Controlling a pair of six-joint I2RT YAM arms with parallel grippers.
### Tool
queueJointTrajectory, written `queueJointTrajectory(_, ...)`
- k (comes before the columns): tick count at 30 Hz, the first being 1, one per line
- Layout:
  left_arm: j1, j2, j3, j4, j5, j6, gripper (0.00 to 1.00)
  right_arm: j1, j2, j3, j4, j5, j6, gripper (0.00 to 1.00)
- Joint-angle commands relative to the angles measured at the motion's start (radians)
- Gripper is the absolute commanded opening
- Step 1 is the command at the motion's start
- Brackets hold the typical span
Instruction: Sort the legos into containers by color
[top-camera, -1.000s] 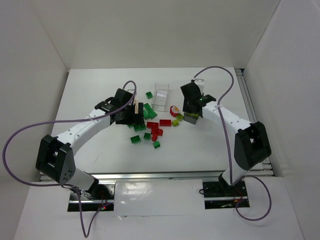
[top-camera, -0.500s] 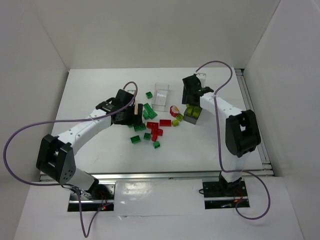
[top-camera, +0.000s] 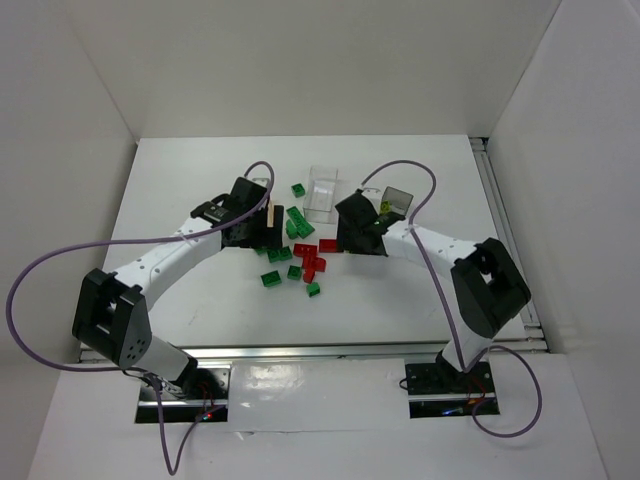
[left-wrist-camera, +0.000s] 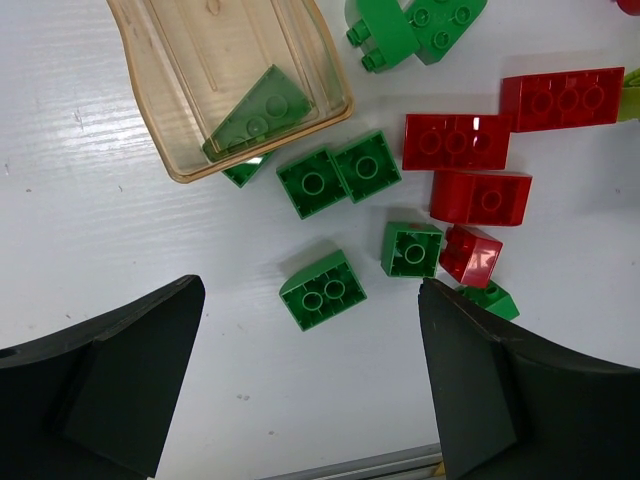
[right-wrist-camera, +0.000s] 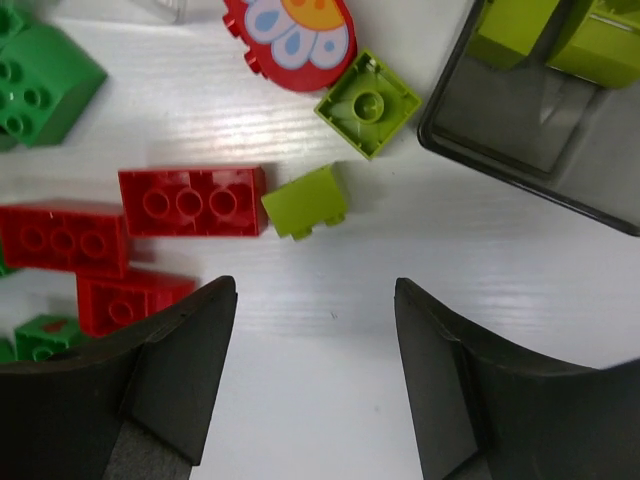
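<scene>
Both end effectors hang spread wide and empty over the loose legos (top-camera: 305, 262), which lie mid-surface, rather nearer the far edge than the near one. We judge the step in hand to be a pick on the right side only, while the left waits. The right end effector (right-wrist-camera: 312, 290) brackets a yellow-green brick (right-wrist-camera: 305, 203) whose corner touches the end of a three-stud red brick (right-wrist-camera: 192, 202). It should therefore descend straight, centre the brick between the fingers, and close across the two free faces so that the red neighbour is not dragged along. The left end effector (left-wrist-camera: 310, 335) brackets a green sloped brick (left-wrist-camera: 322, 291) that stands apart from its neighbours. The slope offers poor purchase, so we would grip its flat sides. Three containers stand toward the far edge. An amber-tinted container (left-wrist-camera: 180, 90), just beyond the green cluster, is empty. A dark-tinted container (right-wrist-camera: 520, 130), toward the right edge, holds at least two yellow-green bricks. A clear container (top-camera: 322, 190) between them shows no brick that we can make out from above. We infer that it is meant for the red bricks, none of which is yet sorted. Most of the task appears to remain. A second yellow-green brick (right-wrist-camera: 367, 104) lies beside a round red flower disc (right-wrist-camera: 292, 30).
</scene>
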Motion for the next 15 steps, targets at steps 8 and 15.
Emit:
queueJointTrajectory(8, -0.003, -0.010, 0.019, -0.007, 0.004, 0.016, 0.98, -0.018, 0.134, 0.065, 0.126, 0.060, 0.140, 0.68)
queueJointTrajectory(15, -0.003, -0.010, 0.010, -0.007, 0.004, 0.016, 0.98, -0.052, 0.169, 0.076, 0.146, 0.060, 0.161, 0.63)
